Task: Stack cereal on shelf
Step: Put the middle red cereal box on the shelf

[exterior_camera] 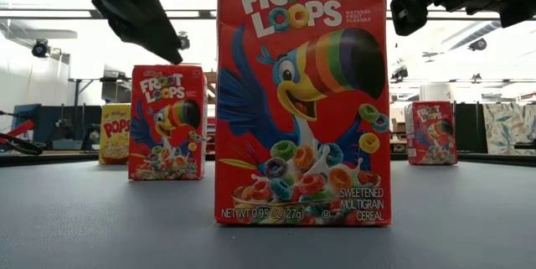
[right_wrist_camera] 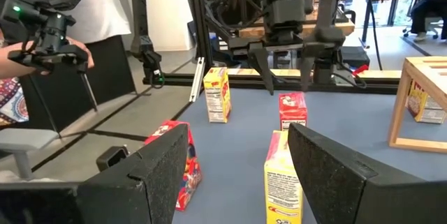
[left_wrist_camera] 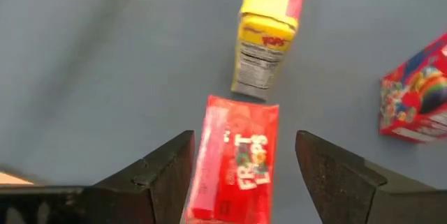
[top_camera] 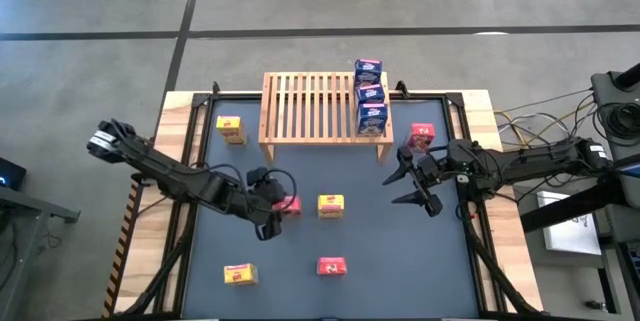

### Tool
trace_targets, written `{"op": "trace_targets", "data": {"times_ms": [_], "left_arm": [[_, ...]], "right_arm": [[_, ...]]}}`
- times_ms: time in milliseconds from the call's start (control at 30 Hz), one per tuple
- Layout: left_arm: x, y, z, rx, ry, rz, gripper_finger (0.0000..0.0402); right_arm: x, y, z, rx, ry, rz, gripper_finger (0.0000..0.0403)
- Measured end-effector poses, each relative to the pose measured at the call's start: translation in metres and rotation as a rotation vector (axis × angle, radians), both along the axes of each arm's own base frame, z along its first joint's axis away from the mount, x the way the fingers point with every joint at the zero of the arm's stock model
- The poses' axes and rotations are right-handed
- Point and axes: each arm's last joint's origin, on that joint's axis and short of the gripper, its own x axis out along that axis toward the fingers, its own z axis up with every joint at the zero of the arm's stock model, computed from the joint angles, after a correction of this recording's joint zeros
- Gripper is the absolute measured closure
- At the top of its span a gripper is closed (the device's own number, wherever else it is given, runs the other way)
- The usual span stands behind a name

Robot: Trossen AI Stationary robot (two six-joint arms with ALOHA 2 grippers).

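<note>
A red cereal box (left_wrist_camera: pixel 237 161) stands upright on the dark mat. My left gripper (left_wrist_camera: pixel 244 140) hangs open just above it, one finger on each side of its top, touching nothing; the right wrist view shows those fingers (right_wrist_camera: pixel 269 77) above the box top (right_wrist_camera: pixel 292 100). A yellow box (top_camera: pixel 331 205) stands just to the right of it. Three blue boxes (top_camera: pixel 370 96) sit on the slatted top of the shelf (top_camera: pixel 310 106), at its right end. My right gripper (top_camera: pixel 412 183) waits open above the mat, right of centre.
Other boxes stand on the mat: yellow (top_camera: pixel 230 128) left of the shelf, red (top_camera: pixel 421 137) right of it, red (top_camera: pixel 331 266) and yellow (top_camera: pixel 239 274) near the front edge. A person holding a device (right_wrist_camera: pixel 45 39) stands beyond the table's front edge.
</note>
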Motion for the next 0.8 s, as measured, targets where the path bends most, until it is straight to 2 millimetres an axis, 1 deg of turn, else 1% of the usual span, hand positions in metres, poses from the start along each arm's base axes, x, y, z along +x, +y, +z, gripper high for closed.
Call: {"op": "trace_targets", "data": {"times_ms": [100, 300, 433, 600, 700, 800], "left_arm": [[-0.004, 0.002, -0.003, -0.008, -0.018, 0.011, 0.0161], [-0.023, 0.009, -0.007, -0.041, -0.050, 0.051, 0.0148], [-0.034, 0.009, -0.009, -0.078, -0.116, 0.041, 0.0147], [-0.046, 0.008, -0.021, -0.080, -0.121, 0.017, 0.0147], [-0.050, 0.011, -0.028, -0.079, -0.122, 0.063, 0.0147], [-0.052, 0.012, -0.030, -0.087, -0.124, 0.077, 0.0147]], "right_arm": [[0.000, 0.000, 0.000, -0.002, -0.001, 0.000, 0.0168], [0.000, 0.000, 0.000, -0.004, 0.001, 0.000, 0.0168], [0.000, 0.000, -0.002, -0.020, 0.011, 0.000, 0.0168], [0.000, 0.000, -0.003, -0.026, 0.014, -0.001, 0.0168], [0.000, 0.000, -0.003, -0.027, 0.014, -0.001, 0.0168], [0.000, -0.001, -0.003, -0.028, 0.014, -0.018, 0.0168]]}}
